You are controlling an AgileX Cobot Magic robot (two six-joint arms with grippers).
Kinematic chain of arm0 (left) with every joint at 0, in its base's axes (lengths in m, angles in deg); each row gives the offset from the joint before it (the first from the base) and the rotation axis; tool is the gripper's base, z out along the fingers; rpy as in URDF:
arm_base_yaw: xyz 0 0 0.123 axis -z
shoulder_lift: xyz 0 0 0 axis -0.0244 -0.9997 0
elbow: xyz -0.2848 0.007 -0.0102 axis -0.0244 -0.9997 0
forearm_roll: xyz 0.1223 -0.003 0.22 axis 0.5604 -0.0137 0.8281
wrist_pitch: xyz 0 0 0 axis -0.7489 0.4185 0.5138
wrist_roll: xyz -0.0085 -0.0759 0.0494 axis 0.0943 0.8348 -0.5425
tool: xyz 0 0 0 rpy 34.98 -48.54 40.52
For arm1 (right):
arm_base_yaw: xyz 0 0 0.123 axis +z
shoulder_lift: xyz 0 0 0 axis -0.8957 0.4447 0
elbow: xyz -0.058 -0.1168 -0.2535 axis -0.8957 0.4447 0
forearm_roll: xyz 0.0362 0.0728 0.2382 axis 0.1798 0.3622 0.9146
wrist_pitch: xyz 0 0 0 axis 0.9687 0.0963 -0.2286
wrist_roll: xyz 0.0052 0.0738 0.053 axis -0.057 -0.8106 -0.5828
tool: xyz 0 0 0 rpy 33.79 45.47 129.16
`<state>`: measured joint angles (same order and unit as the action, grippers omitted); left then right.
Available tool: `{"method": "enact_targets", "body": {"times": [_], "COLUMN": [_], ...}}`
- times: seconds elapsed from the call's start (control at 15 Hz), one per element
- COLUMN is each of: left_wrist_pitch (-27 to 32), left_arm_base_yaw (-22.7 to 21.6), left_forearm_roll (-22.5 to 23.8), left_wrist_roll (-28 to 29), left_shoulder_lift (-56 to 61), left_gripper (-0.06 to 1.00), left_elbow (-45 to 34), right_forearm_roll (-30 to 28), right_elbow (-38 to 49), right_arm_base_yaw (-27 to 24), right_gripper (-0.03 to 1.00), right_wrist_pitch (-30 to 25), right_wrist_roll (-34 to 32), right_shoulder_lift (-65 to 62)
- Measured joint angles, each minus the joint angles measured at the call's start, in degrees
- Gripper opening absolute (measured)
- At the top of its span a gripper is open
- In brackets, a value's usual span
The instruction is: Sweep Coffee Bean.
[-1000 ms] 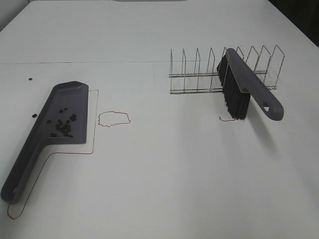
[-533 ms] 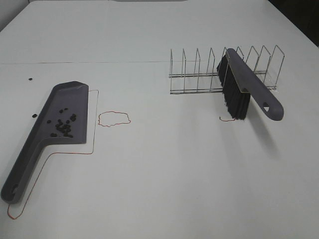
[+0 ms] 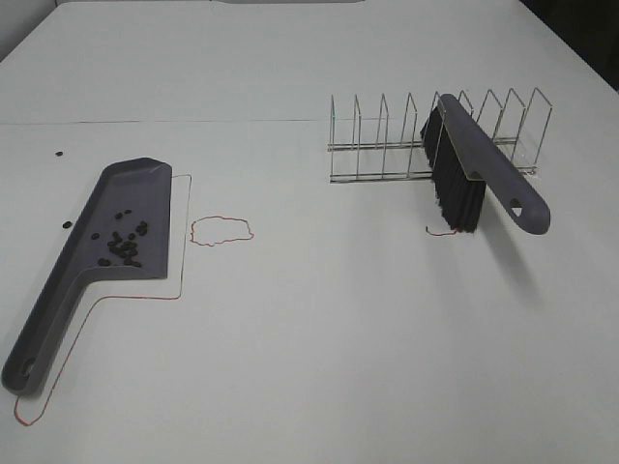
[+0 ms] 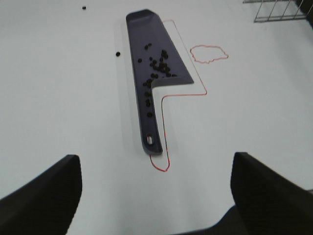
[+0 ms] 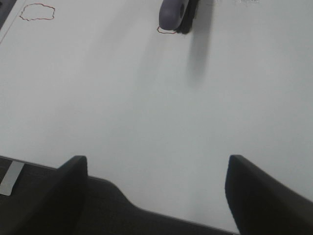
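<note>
White tabletop (image 3: 319,338), seen from the high camera. Flat grey plastic dustpan with a long handle (image 3: 97,253) lies at the left, pan end pointing away, handle end nearest the front edge; a thin red outline (image 3: 180,242) is drawn along its right side and around the handle tip. Small dark brown coffee beans (image 3: 122,246) sit clustered in the pan, a few strung down the handle in the left wrist view (image 4: 148,95). Two stray beans lie on the tabletop left of the pan: one just beside its left rim (image 3: 66,224), one farther back, well apart (image 3: 59,153). A closed, irregular red loop (image 3: 221,230) is drawn just right of the pan, nothing inside it. At the right, a wire dish rack with upright dividers (image 3: 387,140) stands with a grey-backed brush with black bristles (image 3: 464,174) leaning tilted in it, bristle corner touching the tabletop at a short red mark. Left pincer (image 4: 156,196): both fingers spread wide, holding nothing, high over the tabletop short of the dustpan handle. Right pincer (image 5: 156,196): likewise wide apart, empty, near the front edge, well back from the brush (image 5: 176,13)
</note>
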<state>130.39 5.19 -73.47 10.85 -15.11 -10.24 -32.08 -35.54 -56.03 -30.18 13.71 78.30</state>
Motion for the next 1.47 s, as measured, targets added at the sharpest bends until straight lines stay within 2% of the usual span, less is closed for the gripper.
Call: {"method": "enact_targets", "body": {"times": [0.13, 0.4, 1.47], "left_wrist_pitch": [-0.52, -3.61, -4.41], "left_arm_base_yaw": [0.00, 0.00, 0.00], "left_forearm_roll": [0.00, -0.29, -0.29], "left_wrist_roll": [0.00, -3.67, -3.90], "left_shoulder_lift": [5.04, 5.61, 5.67], "left_gripper": [0.76, 0.76, 0.76], "left_elbow": [-0.06, -2.01, -2.01], "right_forearm_roll": [1.38, 2.12, 2.35], "right_elbow": [0.00, 0.00, 0.00], "right_arm_base_yaw": [0.00, 0.00, 0.00], "right_gripper": [0.73, 0.73, 0.73], "right_wrist_pitch": [0.00, 0.00, -0.11], "right_wrist_roll": [1.83, 2.64, 2.64], "right_shoulder_lift": [-2.23, -7.68, -7.96]}}
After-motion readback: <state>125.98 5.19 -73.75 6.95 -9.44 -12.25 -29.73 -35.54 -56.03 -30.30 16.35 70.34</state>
